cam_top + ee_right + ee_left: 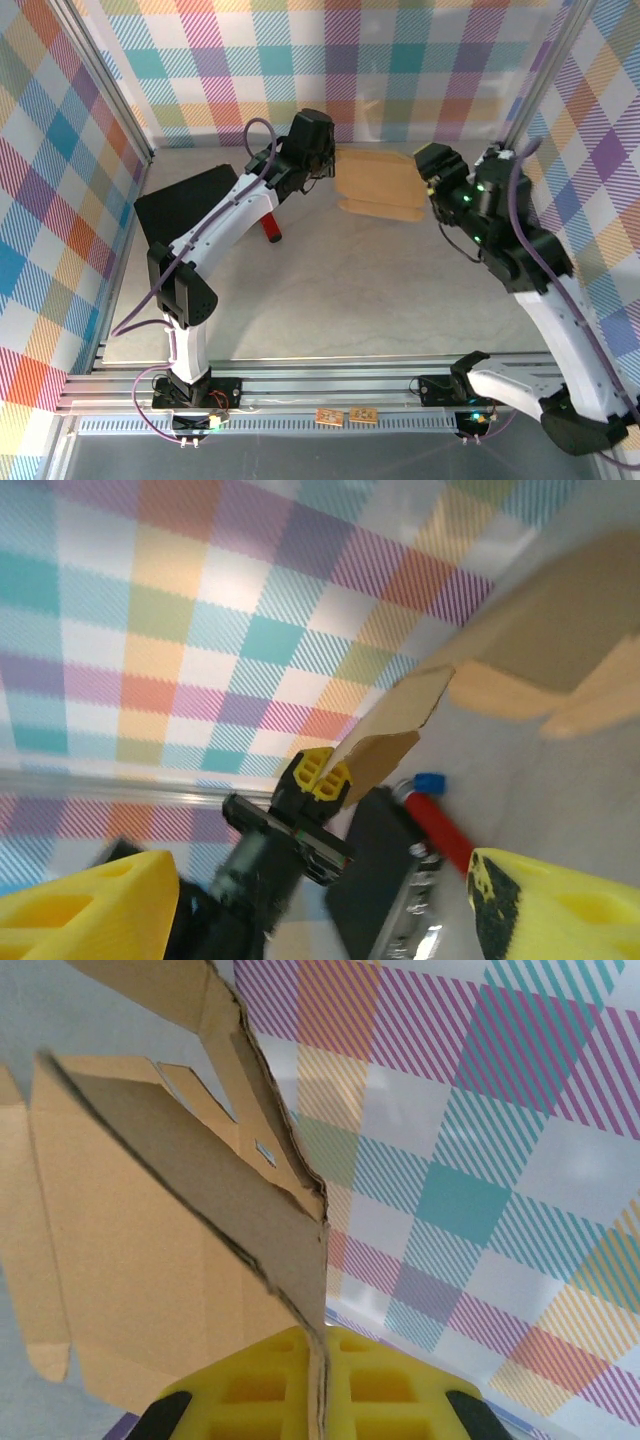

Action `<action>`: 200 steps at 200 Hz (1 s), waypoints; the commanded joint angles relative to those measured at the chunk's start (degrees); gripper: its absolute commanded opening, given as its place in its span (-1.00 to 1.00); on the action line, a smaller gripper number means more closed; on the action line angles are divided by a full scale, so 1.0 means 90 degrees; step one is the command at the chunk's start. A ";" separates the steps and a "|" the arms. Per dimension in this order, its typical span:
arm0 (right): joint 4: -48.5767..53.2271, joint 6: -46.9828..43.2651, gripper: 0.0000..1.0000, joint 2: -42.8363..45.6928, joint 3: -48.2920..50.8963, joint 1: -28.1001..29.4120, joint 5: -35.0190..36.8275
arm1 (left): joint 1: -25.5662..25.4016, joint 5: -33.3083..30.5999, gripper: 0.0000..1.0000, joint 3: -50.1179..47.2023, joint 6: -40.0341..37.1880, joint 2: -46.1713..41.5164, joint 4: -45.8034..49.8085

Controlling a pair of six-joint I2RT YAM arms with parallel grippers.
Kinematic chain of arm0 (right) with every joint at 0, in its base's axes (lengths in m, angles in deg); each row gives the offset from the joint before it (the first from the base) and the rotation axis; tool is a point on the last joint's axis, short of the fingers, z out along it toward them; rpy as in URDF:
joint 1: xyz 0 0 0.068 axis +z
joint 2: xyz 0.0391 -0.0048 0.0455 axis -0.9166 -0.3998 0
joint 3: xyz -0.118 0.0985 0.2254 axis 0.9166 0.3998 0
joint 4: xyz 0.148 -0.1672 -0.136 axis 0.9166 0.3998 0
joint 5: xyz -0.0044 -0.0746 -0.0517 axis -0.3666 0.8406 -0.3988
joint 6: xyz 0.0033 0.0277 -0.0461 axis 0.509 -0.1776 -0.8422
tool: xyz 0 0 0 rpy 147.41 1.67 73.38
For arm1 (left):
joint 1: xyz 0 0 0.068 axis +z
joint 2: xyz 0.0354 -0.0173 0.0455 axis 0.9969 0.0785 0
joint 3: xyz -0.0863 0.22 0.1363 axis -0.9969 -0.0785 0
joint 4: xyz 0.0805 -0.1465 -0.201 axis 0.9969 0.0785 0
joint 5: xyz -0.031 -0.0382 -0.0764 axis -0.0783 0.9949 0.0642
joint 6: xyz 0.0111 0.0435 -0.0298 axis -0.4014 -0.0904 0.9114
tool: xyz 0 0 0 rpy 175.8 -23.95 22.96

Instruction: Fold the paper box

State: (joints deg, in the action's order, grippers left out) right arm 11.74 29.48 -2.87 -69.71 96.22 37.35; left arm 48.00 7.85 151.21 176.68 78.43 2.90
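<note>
The paper box [380,182] is a brown cardboard sheet with flaps, held up in the air near the back wall. My left gripper [329,166] is at its left edge. In the left wrist view its yellow fingers [260,1390] are shut on the thin edge of a raised flap of the paper box [170,1210]. My right gripper [428,172] hovers at the sheet's right end, apart from it. In the right wrist view that gripper [320,870] is open with nothing between its fingers, and looks across at the left gripper [320,773] pinching the flap [395,738].
A black case [190,205] lies at the left, under the left arm. A red-handled tool [271,228] lies beside it, its blue tip [428,783] seen from the right wrist. Two small cardboard bits [345,416] rest on the front rail. Checkered walls enclose the table.
</note>
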 commanded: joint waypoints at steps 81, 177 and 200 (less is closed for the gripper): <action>-0.1489 0.1536 0.34 -0.2261 -0.0766 0.0382 0.0325 | -0.0143 -0.0269 -1.00 -0.0058 0.0341 -0.0157 -0.0219; -0.0700 0.1319 -0.54 -0.2839 -0.1348 0.0395 0.0837 | -0.0294 -0.0273 -1.00 0.0063 0.0322 -0.0188 -0.0247; -0.0567 0.1261 -1.00 -0.2898 -0.1447 0.0200 0.0673 | -0.0353 -0.0070 -0.93 -0.0018 0.0207 -0.0272 -0.0402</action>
State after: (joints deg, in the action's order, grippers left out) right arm 4.35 42.15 -28.46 -80.13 99.56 43.25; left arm 46.12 6.27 151.12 178.97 78.43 2.49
